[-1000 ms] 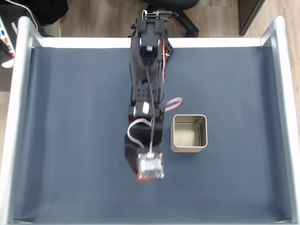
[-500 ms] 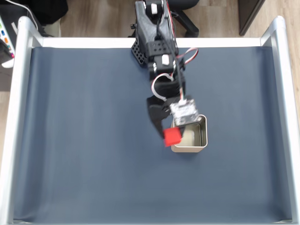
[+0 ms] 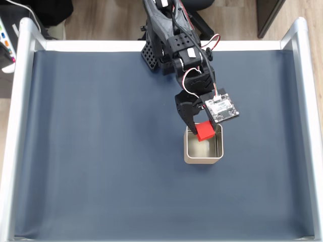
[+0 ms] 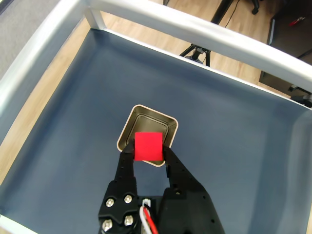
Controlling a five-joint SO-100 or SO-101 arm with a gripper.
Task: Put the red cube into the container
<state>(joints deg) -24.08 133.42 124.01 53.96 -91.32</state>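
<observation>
Red cube (image 3: pixel 204 131) is pinched in your gripper (image 3: pixel 201 132), hanging over the tin's (image 3: pixel 218 149) rim nearest the arm, mid-table. You have it lifted and carried; centring and letting go remain.

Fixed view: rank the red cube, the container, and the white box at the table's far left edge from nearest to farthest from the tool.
1. Red cube: held in the tool, over the container's top edge.
2. Container: directly beneath the tool, right of the table's centre.
3. White box: at the top left corner, outside the table rail, clearly farthest.
</observation>
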